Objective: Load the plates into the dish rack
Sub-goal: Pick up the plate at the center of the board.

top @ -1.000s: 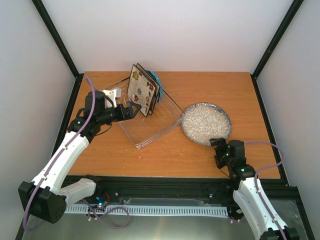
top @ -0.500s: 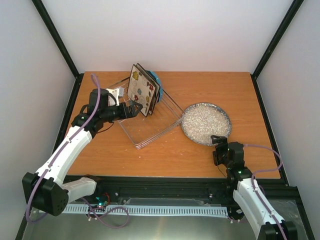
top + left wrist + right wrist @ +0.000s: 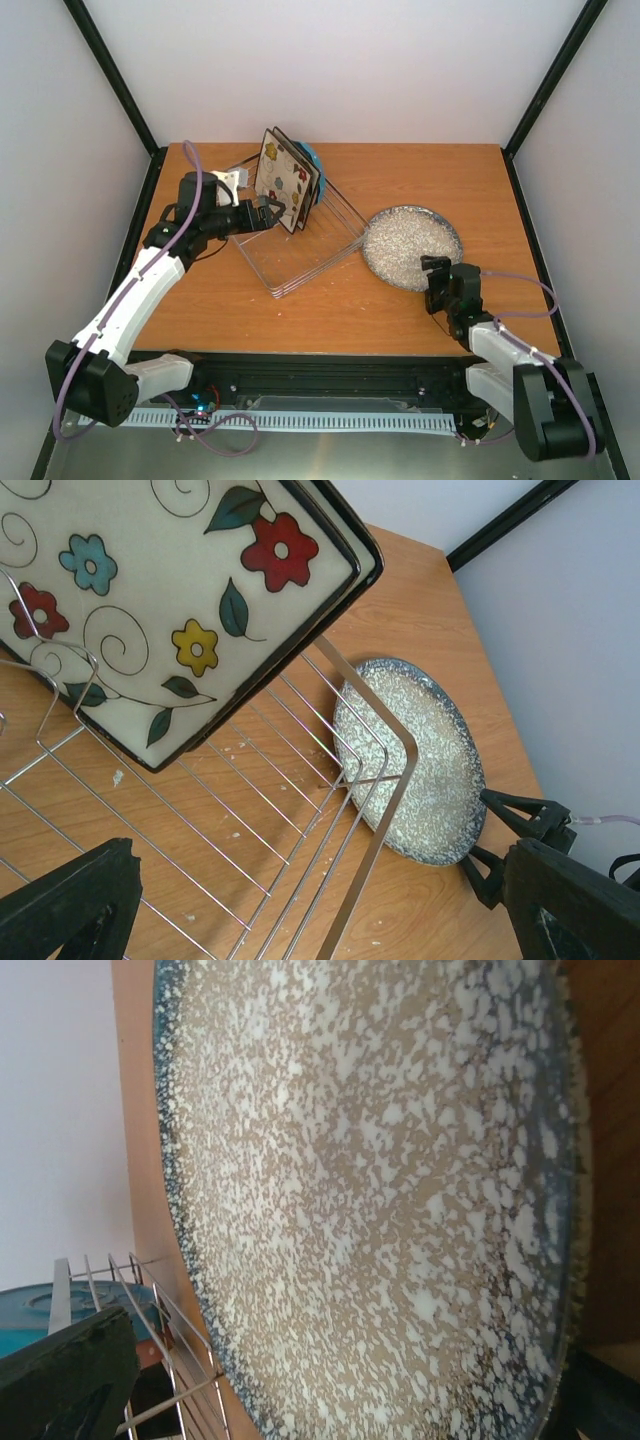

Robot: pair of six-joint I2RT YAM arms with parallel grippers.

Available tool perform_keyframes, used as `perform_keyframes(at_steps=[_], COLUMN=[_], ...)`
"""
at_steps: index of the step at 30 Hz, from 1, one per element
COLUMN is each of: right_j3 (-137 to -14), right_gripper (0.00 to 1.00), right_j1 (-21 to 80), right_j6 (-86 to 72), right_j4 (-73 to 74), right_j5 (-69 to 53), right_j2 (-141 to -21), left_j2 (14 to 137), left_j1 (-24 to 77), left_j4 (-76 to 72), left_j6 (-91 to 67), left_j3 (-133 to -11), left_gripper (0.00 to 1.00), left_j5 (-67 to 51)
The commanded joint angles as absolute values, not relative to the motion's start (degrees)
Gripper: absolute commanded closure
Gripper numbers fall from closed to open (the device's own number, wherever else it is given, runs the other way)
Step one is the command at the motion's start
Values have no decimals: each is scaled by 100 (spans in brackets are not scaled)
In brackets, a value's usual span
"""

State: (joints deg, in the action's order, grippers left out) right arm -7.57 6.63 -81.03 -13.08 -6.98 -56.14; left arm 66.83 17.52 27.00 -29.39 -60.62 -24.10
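The left wrist view shows the right gripper (image 3: 492,838) spread wide at the grey speckled plate's (image 3: 415,765) rim, holding nothing. That plate lies flat, close beside the dish rack's (image 3: 305,250) right corner. Overhead, two square floral plates (image 3: 284,180) and a blue plate (image 3: 316,162) stand in the rack. The left gripper (image 3: 268,213) gapes empty beside them.

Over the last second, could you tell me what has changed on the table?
The right gripper edged forward to the near rim of the grey speckled plate, open and holding nothing. The left gripper shifted slightly toward the square plates, also open. Every plate and the dish rack stayed put.
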Motion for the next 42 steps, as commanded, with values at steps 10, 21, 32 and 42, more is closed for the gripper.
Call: perform_keyframes(at_steps=[10, 21, 32, 42], right_j3=[-693, -702, -773, -1399], right_gripper=[38, 82, 97, 97], right_j1=[615, 602, 470, 138], right_j6=[-8106, -8075, -8080, -7699], right_j4=[-1589, -1129, -326, 915], right_j5=[-535, -278, 165, 367], right_j2=[-7012, -6592, -5312, -4080], left_j2=[6731, 6837, 6813, 6829], left_j1=[1477, 1345, 1327, 1491], left_j4=[2813, 2796, 2812, 2905], left_j6=[-2621, -2578, -2574, -2534], left_j3=[-6398, -6434, -6456, -6427], left_gripper=[0, 0, 0, 0], left_j5=[-2335, -2426, -2476, -2851])
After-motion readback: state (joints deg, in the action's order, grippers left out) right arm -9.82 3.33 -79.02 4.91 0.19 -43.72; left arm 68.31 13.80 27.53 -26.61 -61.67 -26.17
